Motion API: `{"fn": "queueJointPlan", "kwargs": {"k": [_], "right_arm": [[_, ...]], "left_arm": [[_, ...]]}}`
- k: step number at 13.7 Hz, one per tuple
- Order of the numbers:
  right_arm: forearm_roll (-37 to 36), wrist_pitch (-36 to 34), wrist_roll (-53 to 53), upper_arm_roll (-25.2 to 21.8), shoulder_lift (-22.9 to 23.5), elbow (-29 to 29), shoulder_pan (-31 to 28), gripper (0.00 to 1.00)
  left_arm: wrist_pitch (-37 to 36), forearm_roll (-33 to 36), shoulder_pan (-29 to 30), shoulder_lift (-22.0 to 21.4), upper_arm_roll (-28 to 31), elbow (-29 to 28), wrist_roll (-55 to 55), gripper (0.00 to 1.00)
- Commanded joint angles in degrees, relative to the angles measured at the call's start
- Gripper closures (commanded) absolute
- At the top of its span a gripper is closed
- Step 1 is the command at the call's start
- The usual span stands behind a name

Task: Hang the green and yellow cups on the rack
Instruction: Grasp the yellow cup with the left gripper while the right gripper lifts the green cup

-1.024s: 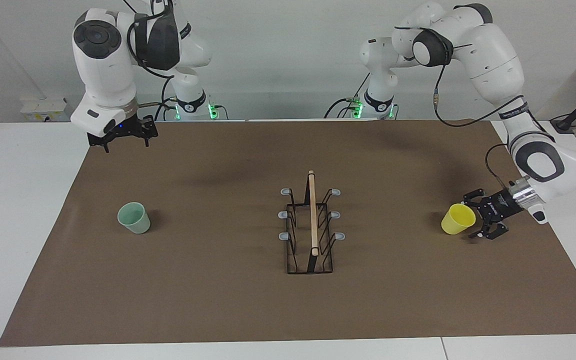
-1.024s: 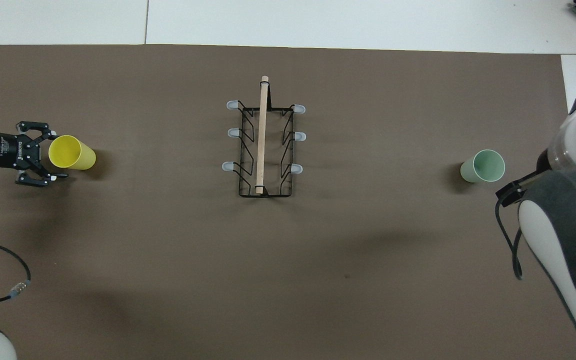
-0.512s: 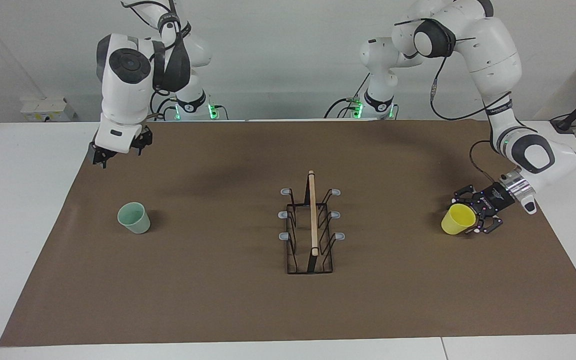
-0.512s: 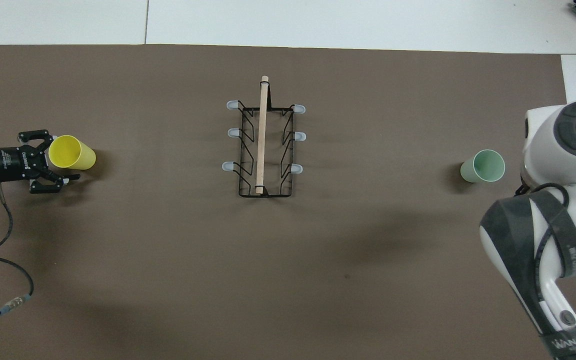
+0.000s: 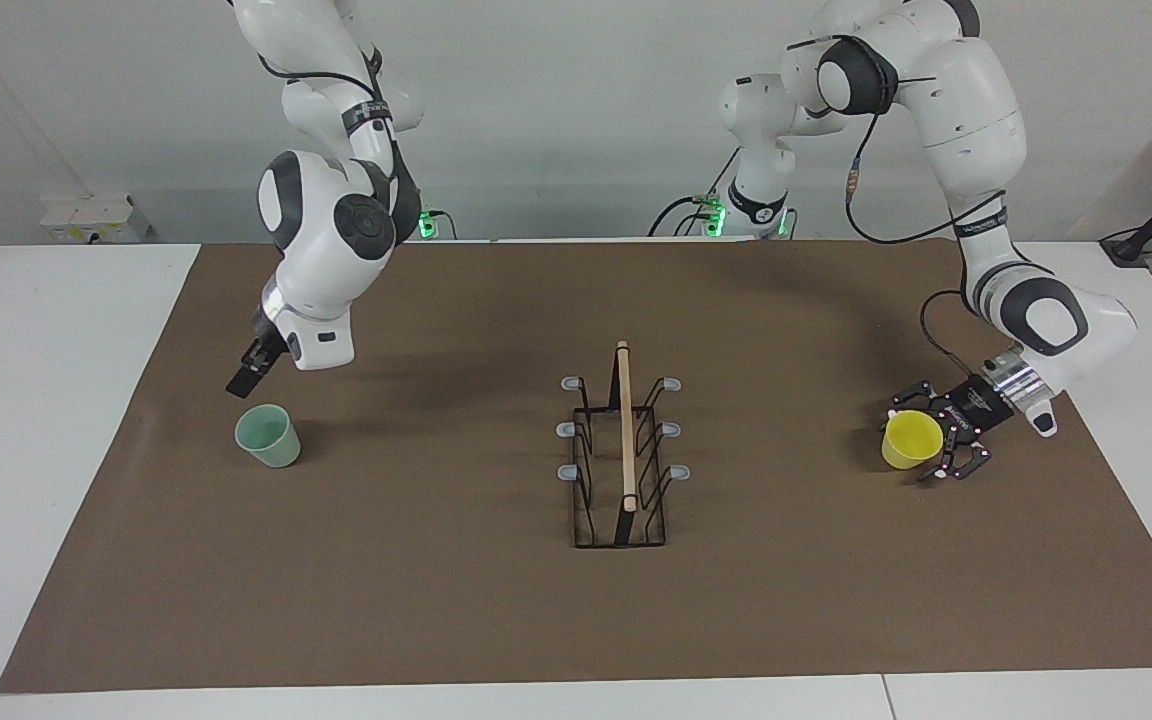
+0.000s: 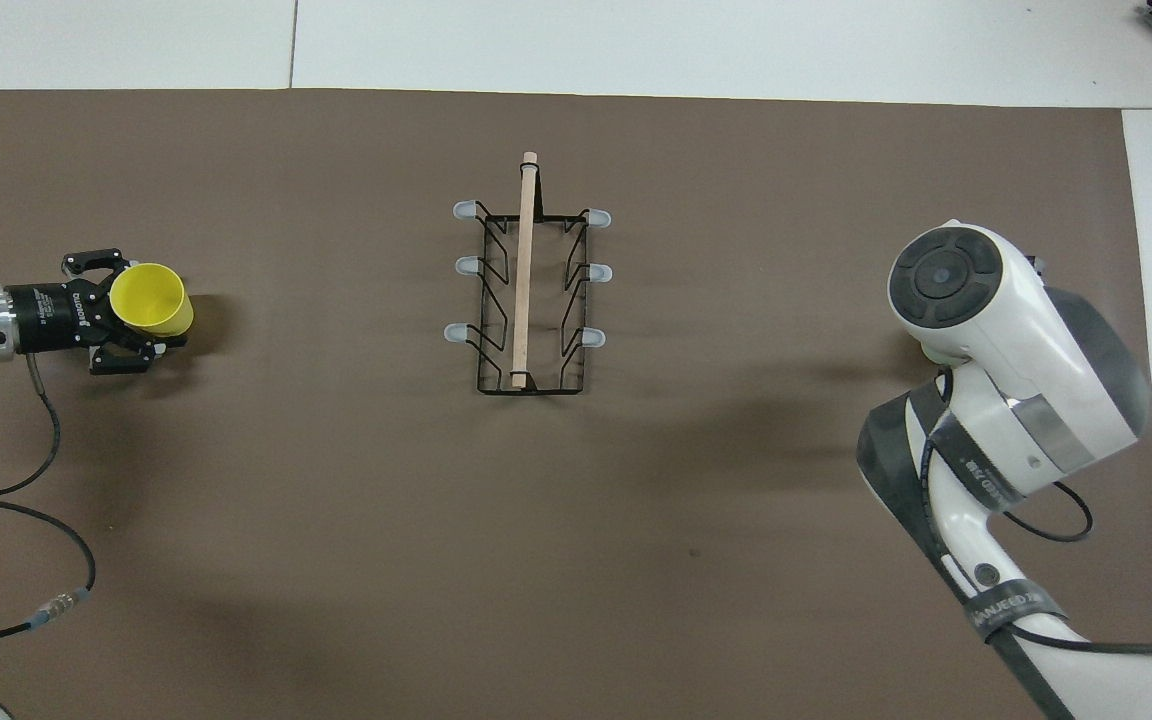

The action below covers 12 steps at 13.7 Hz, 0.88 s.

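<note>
Here we see a narrow rack (image 5: 622,450) of thin black wire at the middle of the desk (image 5: 26,420), with a pale round wooden rod along its top and six grey-capped pegs, three to a side, all bare. The yellow cup (image 5: 912,438), a smooth tapered plastic tumbler without a handle, sits toward the left arm's end of the desk, mouth up. The left pincer (image 5: 921,444) lies low and sideways at it, its black fingers spread wide on either side of the cup; we cannot tell whether they touch it. The green cup (image 5: 268,435), the same shape in pale mint, stands upright toward the right arm's end. The right pincer (image 5: 245,377) hangs above the mat just beside that cup, pointing down at a slant; we see it edge-on, and we take its fingers to be apart, with nothing between them. From overhead the right arm's white housing covers nearly all of the green cup.

A matte brown mat (image 5: 436,600) covers most of the white desk, leaving white strips at both ends and along the edge farthest from the robots. A plain pale wall rises at the robots' end. We find wide bare mat between the rack and each cup.
</note>
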Motion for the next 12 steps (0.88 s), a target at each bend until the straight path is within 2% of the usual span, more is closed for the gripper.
{"fn": "queueJointPlan", "kwargs": {"k": [1,2,3,5,7,12], "right_arm": [[-5.32,1.53,-2.62,0.24,2.08,-1.24,-0.26,0.0],[-7.25,2.84,-2.79,0.24,2.0,-2.47,-0.26,0.0],[-8.75,2.94,-3.14,0.24,2.08,-3.26,-0.26,0.0],[-13.05,5.47,-5.59,0.24,2.61,-5.2,-0.26,0.0],[-16.4,5.58,-5.96,0.24,5.41,-4.86,1.57,0.0],[-16.59,5.49,-3.34,0.16,8.5,-2.39,4.4,0.0]], "left_arm": [[1.35,-0.91,-1.4,-2.37,0.51,-2.13,-0.22,0.19],[1.35,-0.83,-1.58,-2.98,0.52,-2.39,1.34,0.83],[1.44,-0.83,-1.84,-3.77,0.6,-2.39,2.22,1.0],[1.7,-0.83,-2.11,-4.04,0.6,-1.87,2.41,1.0],[3.45,-0.65,-2.72,-5.35,0.52,-1.17,2.15,1.0],[3.2,1.62,-2.72,-6.15,0.08,3.49,1.7,1.0]]}}
